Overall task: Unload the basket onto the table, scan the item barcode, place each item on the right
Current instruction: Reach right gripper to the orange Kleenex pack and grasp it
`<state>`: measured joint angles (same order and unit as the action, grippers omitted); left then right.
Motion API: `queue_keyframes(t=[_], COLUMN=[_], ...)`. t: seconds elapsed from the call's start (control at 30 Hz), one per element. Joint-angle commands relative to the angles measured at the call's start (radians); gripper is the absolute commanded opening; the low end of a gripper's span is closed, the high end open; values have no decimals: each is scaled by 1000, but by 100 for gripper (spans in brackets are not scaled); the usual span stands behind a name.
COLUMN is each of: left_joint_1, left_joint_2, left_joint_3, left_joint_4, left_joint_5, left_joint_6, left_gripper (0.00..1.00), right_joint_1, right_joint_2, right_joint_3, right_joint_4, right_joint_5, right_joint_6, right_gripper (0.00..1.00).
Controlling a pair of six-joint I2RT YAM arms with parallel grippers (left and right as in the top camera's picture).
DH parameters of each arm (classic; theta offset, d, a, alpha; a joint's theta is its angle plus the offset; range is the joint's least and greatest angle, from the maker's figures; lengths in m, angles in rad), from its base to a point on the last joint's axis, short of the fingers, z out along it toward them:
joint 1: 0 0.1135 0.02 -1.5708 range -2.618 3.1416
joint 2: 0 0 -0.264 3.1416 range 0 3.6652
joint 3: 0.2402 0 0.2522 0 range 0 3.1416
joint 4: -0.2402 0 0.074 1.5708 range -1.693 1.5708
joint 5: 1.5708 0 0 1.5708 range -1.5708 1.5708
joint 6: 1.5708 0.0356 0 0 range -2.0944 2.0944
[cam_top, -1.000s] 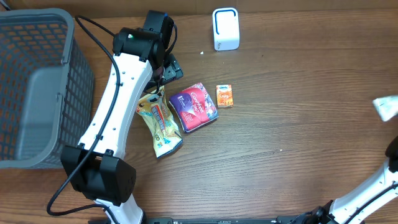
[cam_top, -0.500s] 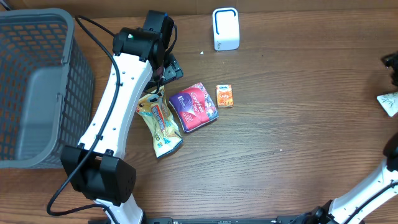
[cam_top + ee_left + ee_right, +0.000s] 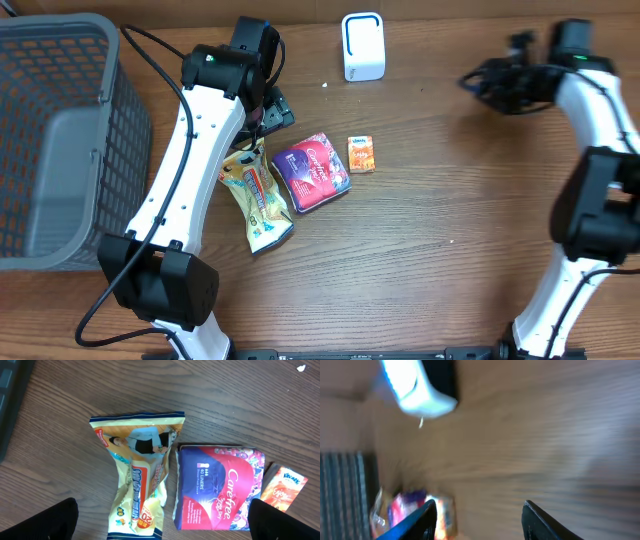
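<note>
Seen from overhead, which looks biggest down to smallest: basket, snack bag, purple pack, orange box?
Largest to smallest:
1. basket
2. snack bag and purple pack, about alike; the bag is partly hidden
3. orange box

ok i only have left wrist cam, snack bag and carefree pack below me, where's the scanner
Observer: The white scanner stands at the far edge of the table, beyond the small orange pack.
Operator: is the right arm near it
Observer: The right gripper is off to the scanner's right, over the table, blurred in overhead.
Operator: holding anything
Observer: No, its fingers are apart with only the table showing between them.
</note>
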<state>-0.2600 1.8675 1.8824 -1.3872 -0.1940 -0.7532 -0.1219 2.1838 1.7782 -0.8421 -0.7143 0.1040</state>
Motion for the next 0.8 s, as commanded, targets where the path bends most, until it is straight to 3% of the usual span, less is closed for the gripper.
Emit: queue_keyframes(t=[0.0, 0.2, 0.37, 0.57, 0.77], left_joint_1=[-2, -2, -2, -2, -2], left_joint_2=[10, 10, 10, 10, 10], left_joint_3=[-3, -3, -3, -3, -3], left_joint_4=[0, 0, 0, 0, 0], left_joint_5=[4, 4, 4, 4, 4], left_joint_6=[-10, -10, -10, -10, -10], left_gripper=[100, 100, 100, 100, 100], right_joint_1=[128, 285, 366, 438, 459], right_joint_2=[-12, -12, -12, -10, -10], right_joint_3=[8, 8, 0, -15, -91], right_joint_4=[-29, -44, -79, -41, -7], right_joint_5=[72, 198, 206, 438, 452], right_joint_6=[-31, -22, 5, 179, 226], right_gripper=[57, 66, 53, 43, 45])
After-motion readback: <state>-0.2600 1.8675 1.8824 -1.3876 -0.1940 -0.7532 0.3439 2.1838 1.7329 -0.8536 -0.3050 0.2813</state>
